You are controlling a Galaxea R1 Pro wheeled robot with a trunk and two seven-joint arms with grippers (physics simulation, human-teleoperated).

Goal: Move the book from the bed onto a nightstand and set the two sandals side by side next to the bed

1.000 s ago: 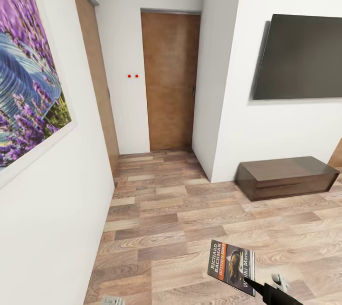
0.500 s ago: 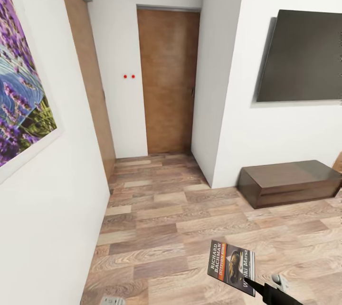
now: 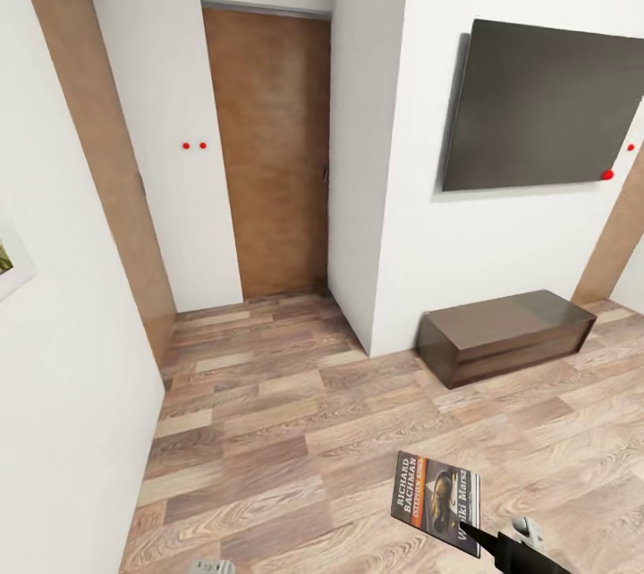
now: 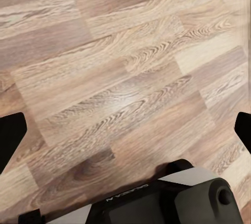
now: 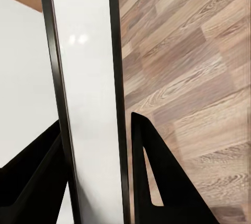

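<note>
Wood floor (image 3: 268,431) lies under book (image 3: 436,502), clamped by right end effector (image 3: 467,534).

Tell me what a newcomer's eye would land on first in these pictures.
First the book, its "RICHARD BACHMAN" cover facing up, pinched in the right gripper low in the head view over the wood plank floor. Next the big dark screen on the white wall, with the long low dark dresser below it, and the tan wooden door at the end of the passage.
</note>
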